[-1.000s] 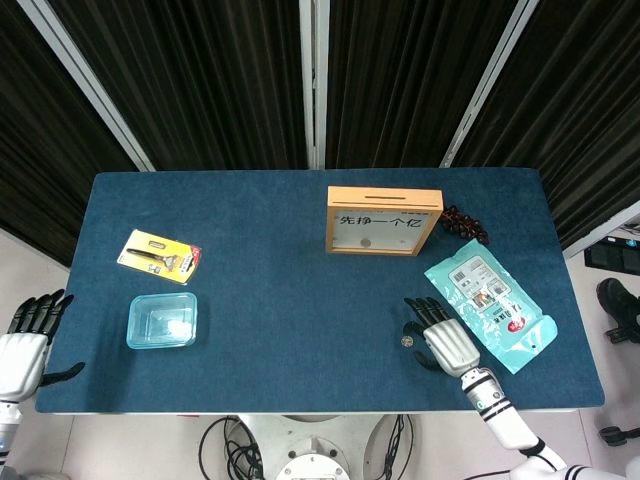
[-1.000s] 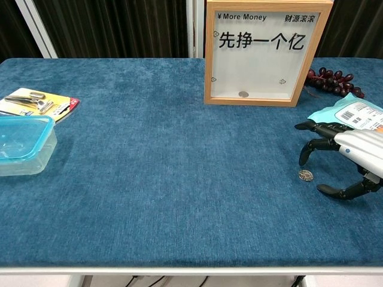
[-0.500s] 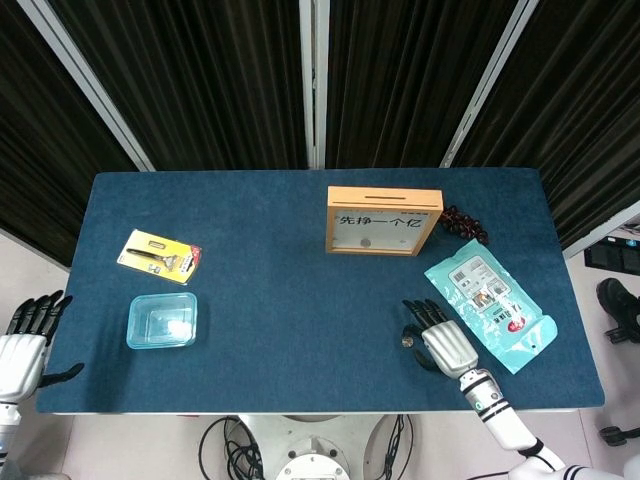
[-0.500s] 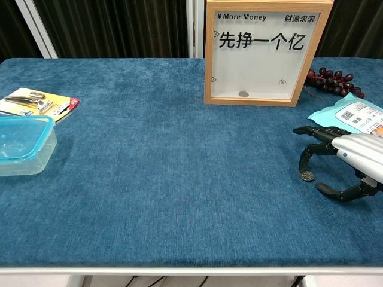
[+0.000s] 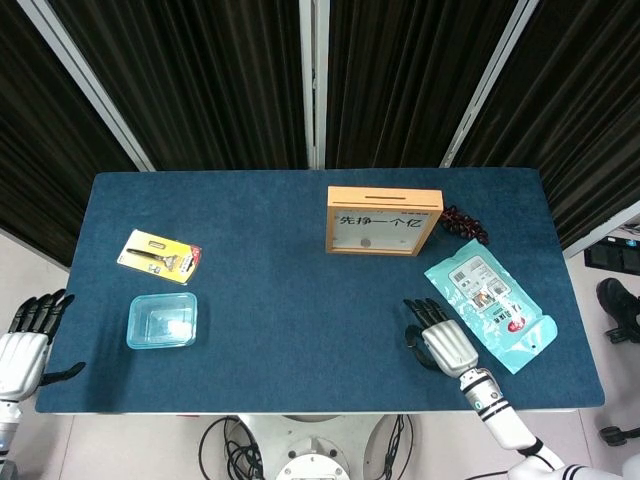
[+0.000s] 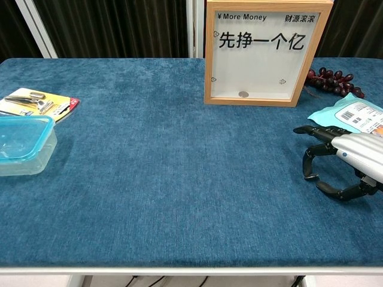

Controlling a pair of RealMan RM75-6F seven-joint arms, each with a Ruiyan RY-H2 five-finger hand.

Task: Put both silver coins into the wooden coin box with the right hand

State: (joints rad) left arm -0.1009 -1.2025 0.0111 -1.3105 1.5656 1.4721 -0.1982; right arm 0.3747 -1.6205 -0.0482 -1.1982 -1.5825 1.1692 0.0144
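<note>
Well in front of the wooden coin box [image 6: 267, 52] and a little to its right, the right hand [image 6: 343, 163] crouches on the cloth, fingers [image 6: 309, 165] curled down over the spot where the second coin must lie hidden, the first coin [image 6: 243, 94] already inside the box; whether it pinches it I cannot tell.

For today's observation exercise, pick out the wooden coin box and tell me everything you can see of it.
The wooden coin box is a light wooden frame around a clear front pane over a white back, printed "¥More Money" above large black Chinese characters. The head view shows a narrow slot in its top edge. It stands upright near the far edge of the blue table, facing the robot. One silver coin rests inside at the bottom. A bunch of dark grapes lies beside it; whether they touch is unclear. Neither hand touches it.
</note>
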